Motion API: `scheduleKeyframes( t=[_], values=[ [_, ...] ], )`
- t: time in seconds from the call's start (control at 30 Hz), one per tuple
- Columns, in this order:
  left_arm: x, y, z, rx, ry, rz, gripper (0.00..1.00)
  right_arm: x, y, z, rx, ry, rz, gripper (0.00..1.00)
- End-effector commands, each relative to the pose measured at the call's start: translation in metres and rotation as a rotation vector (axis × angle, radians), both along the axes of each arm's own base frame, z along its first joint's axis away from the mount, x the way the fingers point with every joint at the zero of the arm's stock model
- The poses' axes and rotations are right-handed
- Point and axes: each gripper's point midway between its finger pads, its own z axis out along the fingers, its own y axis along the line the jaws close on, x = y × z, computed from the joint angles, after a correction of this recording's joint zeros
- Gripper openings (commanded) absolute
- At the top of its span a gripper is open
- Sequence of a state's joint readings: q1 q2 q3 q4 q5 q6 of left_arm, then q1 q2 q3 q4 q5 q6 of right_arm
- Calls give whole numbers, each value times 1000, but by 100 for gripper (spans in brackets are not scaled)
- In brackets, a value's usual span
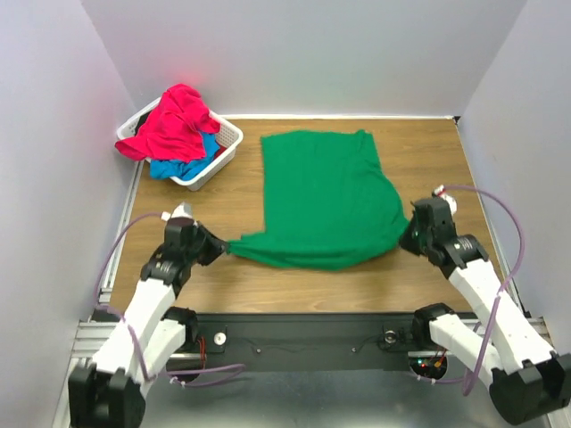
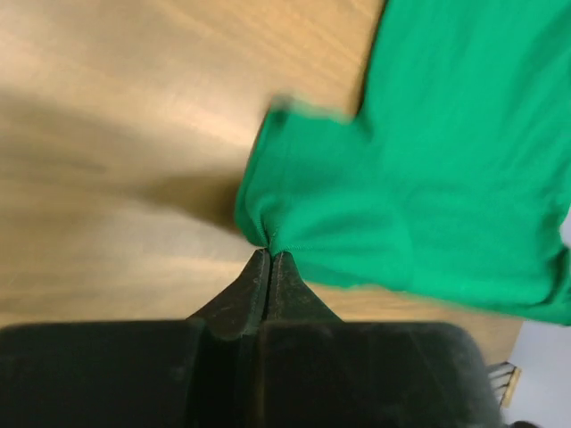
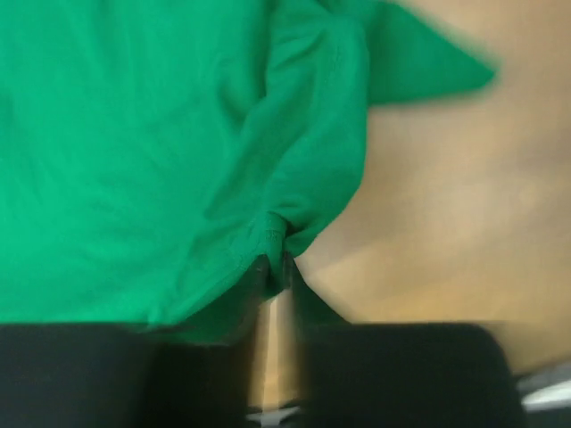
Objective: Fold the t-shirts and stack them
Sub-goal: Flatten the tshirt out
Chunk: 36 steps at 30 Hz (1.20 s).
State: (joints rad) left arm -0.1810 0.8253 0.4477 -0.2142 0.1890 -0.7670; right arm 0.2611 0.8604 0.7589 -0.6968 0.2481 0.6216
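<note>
Green t-shirt (image 1: 326, 196) lies spread, rumpled, its near corners clamped between left fingers (image 2: 254, 287) and right fingers (image 3: 305, 303).

The top external camera sits high above the near edge of the brown wood-grain bench (image 1: 428, 152), tilted down toward the pale far wall (image 1: 303, 53), and is distant enough to take in the whole bench top. The left wrist camera rides just behind the left tool (image 2: 269, 259), looking along its black fingers (image 2: 250, 299) from very near the bench surface. The right wrist camera sits likewise behind the right tool (image 3: 278, 266), equally close and somewhat blurred. Both wrist views share the bright green cloth t-shirt (image 1: 326, 196), each showing a different near corner. The top view holds both corners at once.
</note>
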Motion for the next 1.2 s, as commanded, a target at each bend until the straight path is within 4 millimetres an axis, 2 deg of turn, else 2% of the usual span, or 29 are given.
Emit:
scheduleKeyframes(
  t=[0.0,0.03,0.07,0.13,0.17,0.27,0.3,0.4,0.47,0.5,0.53,0.57,0.6,0.67,0.7,0.73,0.77,0.8,0.83,0.9,0.97,1.03,1.1,1.17],
  values=[
    [-17,15,15,-39,-63,134,50,-50,-3,-10,132,101,-136,41],
    [-20,9,19,-76,-72,121,89,-54,-5,-11,134,104,-149,59],
    [-22,4,28,-104,-101,101,99,-55,-5,-7,141,98,-160,68],
    [-22,3,47,-123,-133,98,99,-52,-4,7,154,65,-158,95],
    [-19,8,64,-107,-160,121,99,-49,-6,12,142,49,-155,100],
    [-13,20,90,-40,-188,153,99,-40,-9,33,120,9,-152,100],
    [-12,25,90,-15,-181,174,99,-38,-10,35,103,6,-149,100],
    [1,23,103,-7,-221,160,99,-27,-21,37,52,-3,-203,100],
    [14,15,103,-14,-225,124,99,-20,-22,32,44,3,-225,100],
    [23,6,114,-40,-266,91,99,-11,-22,25,34,6,-234,100],
    [28,-1,117,-48,-278,62,99,-6,-23,20,25,11,-251,100],
    [37,-7,108,-41,-250,41,99,-1,-24,14,18,17,-267,100],
    [48,-12,118,-42,-285,34,99,10,-23,4,8,36,-276,100],
    [57,-33,119,-27,-295,-31,99,21,-20,-5,4,52,-278,100],
    [73,-44,120,-15,-298,-42,99,33,-22,-7,9,37,-290,100],
    [77,-60,119,7,-312,-100,99,39,-23,-20,0,70,-300,100],
    [87,-71,102,25,-267,-131,99,44,-25,-27,4,82,-311,100],
    [96,-83,110,33,-288,-168,99,51,-31,-40,19,108,-332,100],
    [104,-90,107,46,-279,-191,99,53,-35,-48,30,128,-346,100],
    [125,-99,89,79,-230,-206,99,58,-41,-58,41,133,-367,100],
    [146,-108,73,111,-198,-230,99,53,-54,-76,41,169,-411,100],
    [156,-116,65,117,-180,-256,98,48,-65,-89,60,192,-442,100],
    [172,-127,52,115,-169,-279,99,48,-66,-105,100,205,-445,100],
    [181,-132,43,124,-156,-301,99,54,-64,-111,120,193,-427,100]
  ],
)
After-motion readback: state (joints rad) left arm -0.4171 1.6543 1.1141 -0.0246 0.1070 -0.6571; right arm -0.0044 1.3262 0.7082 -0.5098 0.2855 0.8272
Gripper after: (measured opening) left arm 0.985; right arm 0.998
